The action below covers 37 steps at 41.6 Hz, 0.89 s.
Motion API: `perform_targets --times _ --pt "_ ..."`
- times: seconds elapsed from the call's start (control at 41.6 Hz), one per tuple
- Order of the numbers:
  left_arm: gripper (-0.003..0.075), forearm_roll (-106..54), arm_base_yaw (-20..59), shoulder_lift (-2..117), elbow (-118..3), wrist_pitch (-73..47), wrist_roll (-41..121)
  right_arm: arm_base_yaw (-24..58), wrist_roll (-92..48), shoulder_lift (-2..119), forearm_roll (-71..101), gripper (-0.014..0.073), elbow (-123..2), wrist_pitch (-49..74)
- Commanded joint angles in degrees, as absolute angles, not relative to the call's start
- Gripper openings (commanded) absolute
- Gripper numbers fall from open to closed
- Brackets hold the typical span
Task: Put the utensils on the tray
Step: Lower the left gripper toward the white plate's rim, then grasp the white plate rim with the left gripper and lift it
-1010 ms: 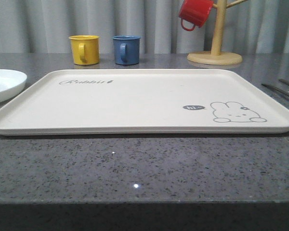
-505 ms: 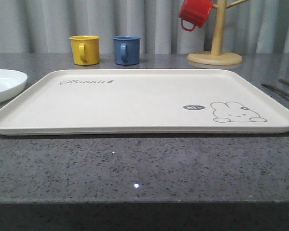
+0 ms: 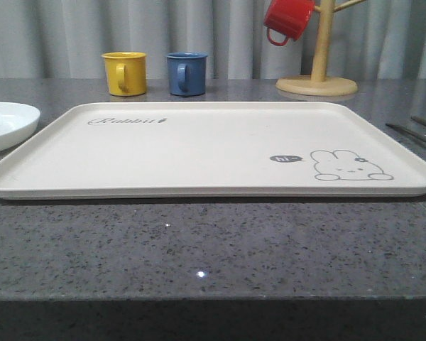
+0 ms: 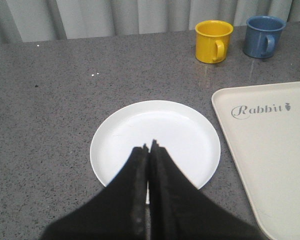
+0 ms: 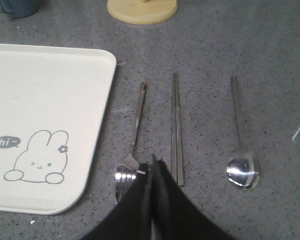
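Observation:
The cream rabbit tray (image 3: pixel 199 145) lies flat in the middle of the grey counter, with nothing on it. To its right, on the counter, lie the utensils side by side: a silver fork (image 5: pixel 135 130), a pair of chopsticks (image 5: pixel 176 127) and a spoon (image 5: pixel 240 145). The chopsticks' ends (image 3: pixel 415 131) show at the right edge of the front view. My right gripper (image 5: pixel 152 162) hangs shut above the counter between the fork's head and the chopsticks, holding nothing. My left gripper (image 4: pixel 149 148) is shut and empty above the white plate (image 4: pixel 190 125).
The white plate (image 3: pixel 3 124) sits left of the tray. A yellow mug (image 3: pixel 124 72) and a blue mug (image 3: pixel 186 72) stand behind the tray. A wooden mug tree (image 3: pixel 318 78) with a red mug (image 3: pixel 287 19) stands at the back right.

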<state>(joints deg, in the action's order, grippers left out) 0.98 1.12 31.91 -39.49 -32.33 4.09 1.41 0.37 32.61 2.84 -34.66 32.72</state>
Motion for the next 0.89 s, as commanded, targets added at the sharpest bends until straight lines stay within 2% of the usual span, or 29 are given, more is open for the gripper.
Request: perform_targets --times 0.0,0.12,0.217,0.265,0.457,0.722,0.866 --pt "0.0054 0.91 1.05 33.16 -41.17 -28.38 4.22 1.38 0.00 33.14 2.76 0.0071 -36.75 29.28" --pt "0.0282 0.91 1.05 34.24 -41.17 -28.81 4.22 1.38 0.00 33.14 2.76 0.0328 -36.75 29.30" --pt "0.0463 0.91 1.05 35.04 -41.17 -29.06 4.22 1.38 0.00 33.14 2.76 0.0413 -36.75 29.36" --pt "0.0501 0.91 1.05 35.36 -41.17 -29.06 4.22 1.38 0.00 33.14 2.76 0.0415 -36.75 29.36" --pt "0.0503 0.70 1.05 40.20 -42.38 -30.48 4.22 1.38 0.00 33.14 2.76 0.0414 -36.75 29.36" --pt "0.0503 2.38 1.05 54.68 -52.88 -43.43 4.22 1.38 0.00 33.14 2.76 0.0414 -36.75 29.36" --pt "0.0503 2.39 -1.50 62.88 -57.48 -46.20 4.22 1.38 0.00 33.14 2.76 0.0414 -36.75 29.36"
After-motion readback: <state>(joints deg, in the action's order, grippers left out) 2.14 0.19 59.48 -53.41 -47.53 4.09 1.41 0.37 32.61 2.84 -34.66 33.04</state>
